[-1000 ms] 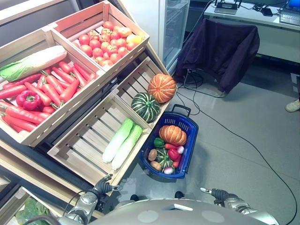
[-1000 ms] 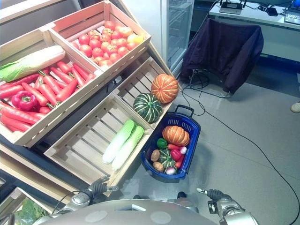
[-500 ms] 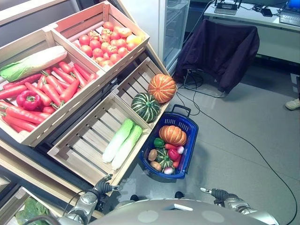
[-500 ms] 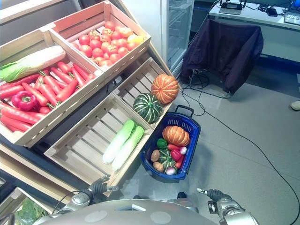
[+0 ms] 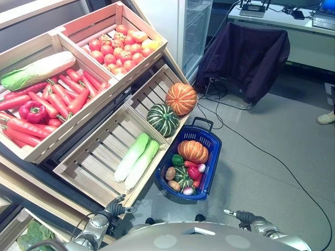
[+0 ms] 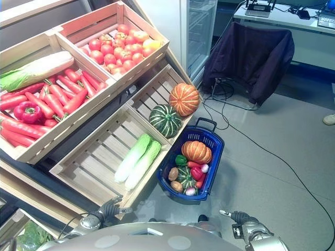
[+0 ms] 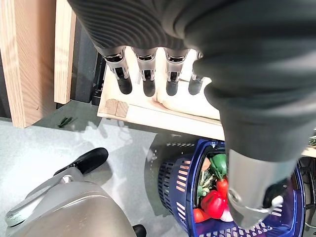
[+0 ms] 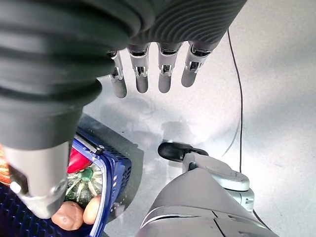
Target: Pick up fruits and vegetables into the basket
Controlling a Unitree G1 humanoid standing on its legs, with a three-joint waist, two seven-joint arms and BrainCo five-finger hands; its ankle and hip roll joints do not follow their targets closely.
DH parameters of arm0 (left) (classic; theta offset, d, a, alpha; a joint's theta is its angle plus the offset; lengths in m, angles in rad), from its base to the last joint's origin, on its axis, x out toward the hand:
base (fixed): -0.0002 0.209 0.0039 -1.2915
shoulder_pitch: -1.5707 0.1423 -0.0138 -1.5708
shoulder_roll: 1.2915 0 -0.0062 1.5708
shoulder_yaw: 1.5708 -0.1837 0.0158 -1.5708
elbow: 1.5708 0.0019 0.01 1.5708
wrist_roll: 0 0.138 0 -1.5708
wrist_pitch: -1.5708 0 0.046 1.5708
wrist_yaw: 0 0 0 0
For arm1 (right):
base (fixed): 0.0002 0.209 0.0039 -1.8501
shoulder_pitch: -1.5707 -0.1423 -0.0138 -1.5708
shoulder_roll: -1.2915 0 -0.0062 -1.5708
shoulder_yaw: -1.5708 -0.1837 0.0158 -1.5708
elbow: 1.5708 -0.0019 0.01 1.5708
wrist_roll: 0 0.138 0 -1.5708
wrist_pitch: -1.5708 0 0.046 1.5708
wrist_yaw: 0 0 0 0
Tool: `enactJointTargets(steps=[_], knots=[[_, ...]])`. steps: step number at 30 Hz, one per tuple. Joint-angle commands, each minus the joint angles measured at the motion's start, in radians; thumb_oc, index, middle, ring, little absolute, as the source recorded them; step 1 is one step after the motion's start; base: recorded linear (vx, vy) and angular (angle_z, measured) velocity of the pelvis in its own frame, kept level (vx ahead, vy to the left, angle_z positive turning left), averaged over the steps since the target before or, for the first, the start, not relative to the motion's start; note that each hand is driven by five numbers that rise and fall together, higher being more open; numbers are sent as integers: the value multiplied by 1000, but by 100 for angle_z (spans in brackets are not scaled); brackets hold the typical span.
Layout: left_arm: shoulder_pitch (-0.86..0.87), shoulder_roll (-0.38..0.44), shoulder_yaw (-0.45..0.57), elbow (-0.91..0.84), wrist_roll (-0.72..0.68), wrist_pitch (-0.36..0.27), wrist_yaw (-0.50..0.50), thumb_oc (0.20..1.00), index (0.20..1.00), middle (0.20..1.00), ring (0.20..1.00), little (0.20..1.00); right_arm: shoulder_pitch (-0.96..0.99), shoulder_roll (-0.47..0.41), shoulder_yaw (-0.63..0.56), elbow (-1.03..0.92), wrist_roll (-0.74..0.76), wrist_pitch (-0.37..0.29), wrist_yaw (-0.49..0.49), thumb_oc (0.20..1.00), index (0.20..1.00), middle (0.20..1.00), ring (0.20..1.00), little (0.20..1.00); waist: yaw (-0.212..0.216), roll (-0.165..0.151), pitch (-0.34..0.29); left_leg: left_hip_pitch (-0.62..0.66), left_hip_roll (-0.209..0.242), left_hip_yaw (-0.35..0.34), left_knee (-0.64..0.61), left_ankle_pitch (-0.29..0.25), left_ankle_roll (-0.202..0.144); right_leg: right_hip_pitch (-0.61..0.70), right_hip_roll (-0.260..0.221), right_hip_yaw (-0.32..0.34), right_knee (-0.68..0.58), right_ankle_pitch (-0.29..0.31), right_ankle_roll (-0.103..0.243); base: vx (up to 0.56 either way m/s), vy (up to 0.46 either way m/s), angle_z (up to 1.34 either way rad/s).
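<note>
Counts from the head views:
- crates: at least five wooden crates [image 5: 94,157] on the slanted stand
- basket: one blue basket [image 5: 212,157] on the floor
- pumpkins: two orange, one in the lower right crate [image 5: 181,98] and one in the basket [image 5: 192,150]
- green striped squash: two, one in the crate [image 5: 163,119] and one in the basket [image 5: 181,174]
- long pale-green cabbages: two side by side in the lower left crate [image 5: 136,159], one more in the upper left crate [image 5: 36,69]
- red bell pepper: one among the carrots [image 5: 32,111]
- carrots [image 5: 65,99]: a heap, too many to count
- tomatoes [image 5: 112,49]: a heap, too overlapped to count
- small items in the basket: several, can't count reliably
</note>
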Motion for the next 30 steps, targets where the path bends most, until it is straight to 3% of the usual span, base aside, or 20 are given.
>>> enactJointTargets(steps=[1, 13, 24, 29, 30], knots=[[-67, 12, 15, 49, -8, -15, 20, 1000, 1000, 1000, 1000, 1000, -76, 1, 16, 70, -19, -5, 4, 1000, 1000, 1000, 1000, 1000, 13, -32, 74, -17, -10, -15, 8, -83, 5, 5, -44, -20, 11, -28, 74, 0, 0, 0], [-166, 5, -12, 9, -143, -59, 73, 1000, 1000, 1000, 1000, 1000, -171, -9, 63, 17, 74, -10, -50, 1000, 1000, 1000, 1000, 1000, 6, 2, 239, -197, -30, -48, 8, -23, 15, -172, -39, -7, 11, 14, 55, -132, 5, 8], [-326, 73, 3, -141, -329, -182, 173, 1000, 1000, 1000, 1000, 1000, -305, -62, 97, -24, 170, -6, -63, 1000, 1000, 1000, 1000, 1000, 10, 14, 375, -307, -46, -71, 8, 16, 13, -297, -22, 10, 69, 13, 30, -66, 11, 1], [-393, 129, 20, -278, -307, -251, 372, 1000, 1000, 1000, 1000, 1000, -323, -84, 96, -34, 208, -24, -74, 1000, 1000, 1000, 1000, 1000, 21, 17, 417, -364, -62, -86, 75, 10, 19, -353, -19, 21, 141, -12, 15, -66, -1, -1], [-413, 145, 34, -329, -266, -271, 450, 1000, 1000, 1000, 1000, 1000, -325, -88, 89, -39, 227, -37, -82, 1000, 1000, 1000, 1000, 1000, 24, 15, 433, -399, -71, -90, 135, -7, 21, -378, -20, 23, 179, -21, 11, -93, -23, 2]])
